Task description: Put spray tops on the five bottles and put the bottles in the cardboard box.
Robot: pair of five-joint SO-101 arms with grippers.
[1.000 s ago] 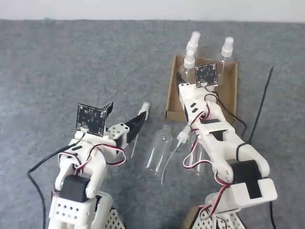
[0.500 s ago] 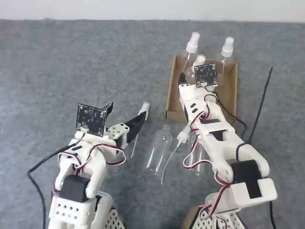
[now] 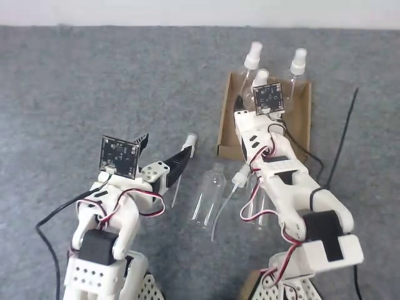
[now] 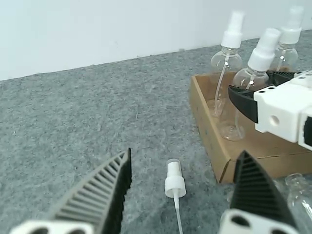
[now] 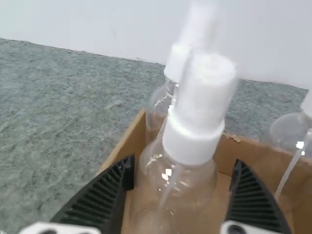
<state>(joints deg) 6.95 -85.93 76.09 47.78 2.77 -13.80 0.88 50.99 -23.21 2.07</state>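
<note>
Watching from beside the table, my worry is the right gripper (image 5: 183, 168). Its jaws are spread, not pinching, one on each side of a capped bottle (image 5: 165, 187) that stands upright inside the cardboard box (image 3: 302, 128). One jaw looks very close to the clear wall, while the other has a sliver of room. If the arm pulls away at a slant rather than straight back, a jaw could catch the bottle. That could tip it against one capped neighbour (image 3: 252, 56) or the other (image 3: 299, 61), both standing at the far end of the box (tall, light, top-heavy things, I'd guess, so they'd go like skittles). The arm also hangs over a bare bottle (image 3: 259, 209) lying on the table, and a low retreat could set it rolling. The left gripper (image 4: 185, 156) is spread and empty too, hovering over a loose spray top (image 4: 174, 181). Another bare bottle (image 3: 209, 190) and a second spray top (image 3: 238, 179) lie close together between the arms, and a careless grab might knock either one away.
</note>
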